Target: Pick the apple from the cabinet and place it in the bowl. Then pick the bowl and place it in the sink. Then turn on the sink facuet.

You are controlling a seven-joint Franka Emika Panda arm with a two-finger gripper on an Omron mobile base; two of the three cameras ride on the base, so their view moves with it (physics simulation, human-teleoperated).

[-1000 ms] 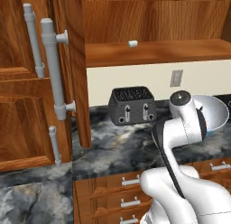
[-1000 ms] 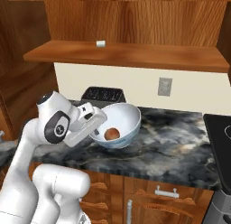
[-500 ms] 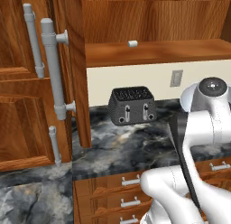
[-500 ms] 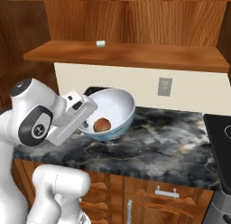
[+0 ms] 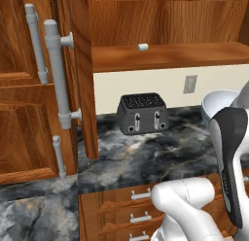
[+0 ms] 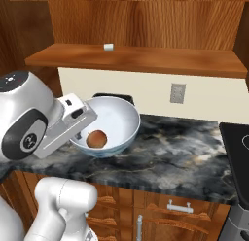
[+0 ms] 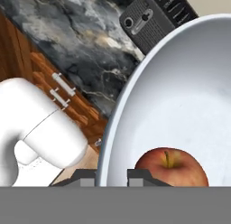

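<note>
The claw [image 7: 111, 178] is closed narrow on the near rim of the bowl [image 6: 116, 123], 1 fingertip on each side of the wall. The bowl hangs lifted above the counter [image 6: 185, 157], tilted, with the apple [image 6: 97, 138] lying inside just beyond the fingertips. The sink is not visible from here, so its direction I cannot tell.
</note>
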